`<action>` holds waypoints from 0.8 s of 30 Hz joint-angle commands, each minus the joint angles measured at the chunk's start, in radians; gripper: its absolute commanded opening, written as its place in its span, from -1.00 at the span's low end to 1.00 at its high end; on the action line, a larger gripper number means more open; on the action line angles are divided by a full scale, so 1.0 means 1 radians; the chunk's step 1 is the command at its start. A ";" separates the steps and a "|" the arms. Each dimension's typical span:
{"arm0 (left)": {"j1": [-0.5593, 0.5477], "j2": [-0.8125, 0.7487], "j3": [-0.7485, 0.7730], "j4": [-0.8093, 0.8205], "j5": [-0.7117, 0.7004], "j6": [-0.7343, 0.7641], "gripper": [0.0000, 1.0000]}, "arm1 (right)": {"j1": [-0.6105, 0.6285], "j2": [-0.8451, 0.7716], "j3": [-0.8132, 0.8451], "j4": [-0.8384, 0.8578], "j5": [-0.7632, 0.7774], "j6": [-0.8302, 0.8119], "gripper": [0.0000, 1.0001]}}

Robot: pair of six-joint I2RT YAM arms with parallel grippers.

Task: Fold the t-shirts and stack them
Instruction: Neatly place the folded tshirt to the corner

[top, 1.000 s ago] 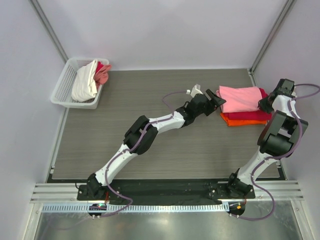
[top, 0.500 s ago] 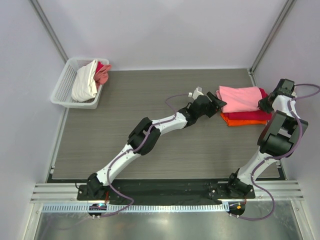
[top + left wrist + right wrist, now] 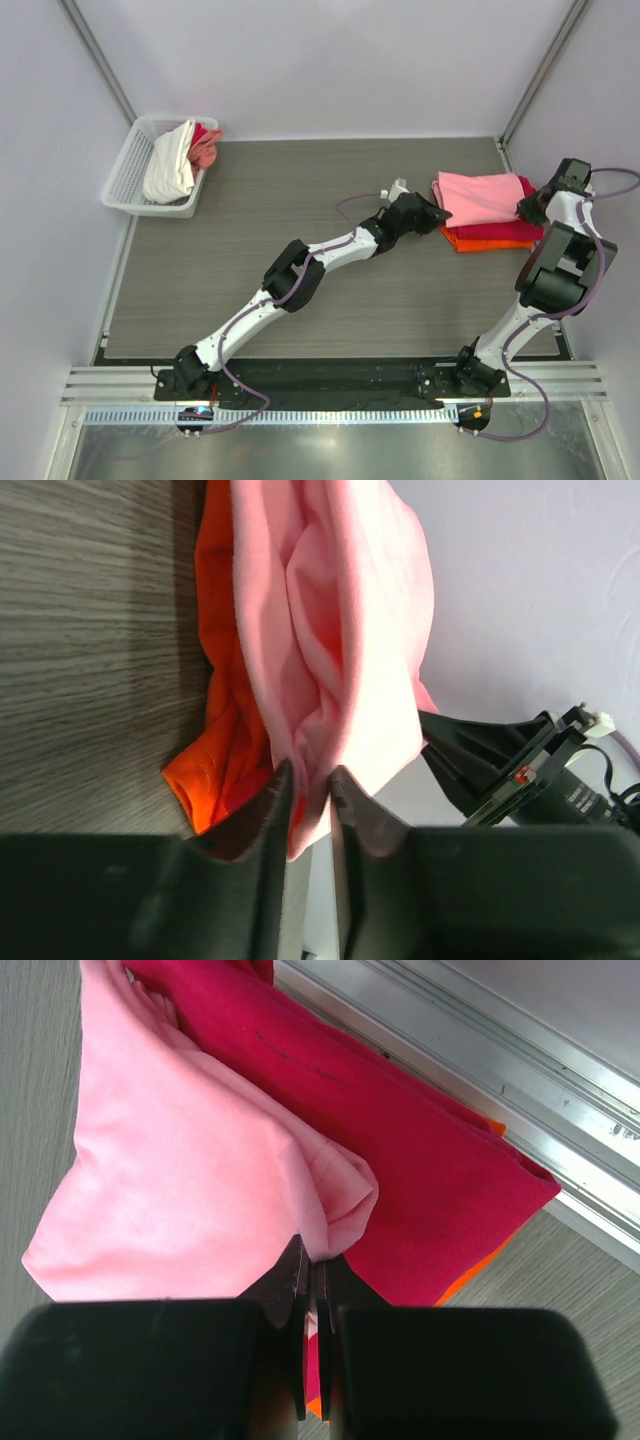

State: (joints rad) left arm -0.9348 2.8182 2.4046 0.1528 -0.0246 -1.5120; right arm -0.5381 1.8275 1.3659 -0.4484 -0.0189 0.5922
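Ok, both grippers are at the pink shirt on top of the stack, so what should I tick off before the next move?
1. Right gripper shut on the pink shirt corner: ok.
2. Left gripper clamped on the pink edge: cannot tell. Cloth sits between its fingers, but a gap shows.
3. Only pink pinched, not the crimson shirt or orange shirt beneath: cannot tell.
4. Pink shirt lying flat on the stack: ok, it is mostly smooth, raised only a little at the grippers.
5. Basket emptied: not ok, a white shirt lies inside.
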 commanded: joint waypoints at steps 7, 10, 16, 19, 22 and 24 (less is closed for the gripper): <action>0.001 -0.022 0.039 0.083 0.014 0.004 -1.00 | -0.031 -0.071 0.056 0.028 -0.015 -0.017 -0.98; -0.001 -0.037 0.031 0.094 0.020 0.004 -1.00 | -0.040 -0.086 0.068 0.013 -0.010 -0.020 -0.98; -0.015 -0.088 0.024 0.097 0.022 0.022 -1.00 | -0.065 -0.105 0.081 0.001 -0.038 -0.012 -0.98; -0.019 -0.112 -0.002 0.102 0.022 0.022 -1.00 | -0.086 -0.129 0.082 -0.015 -0.027 -0.012 -0.98; -0.024 -0.112 -0.007 0.108 0.022 0.013 -1.00 | -0.103 -0.158 0.059 -0.016 -0.004 -0.014 -0.98; -0.032 -0.100 -0.001 0.110 0.047 0.001 -1.00 | -0.118 -0.166 0.041 -0.019 0.013 -0.009 -0.97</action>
State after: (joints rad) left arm -0.9485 2.8021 2.3966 0.2058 -0.0185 -1.5089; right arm -0.5903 1.7420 1.3872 -0.5106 -0.0891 0.5781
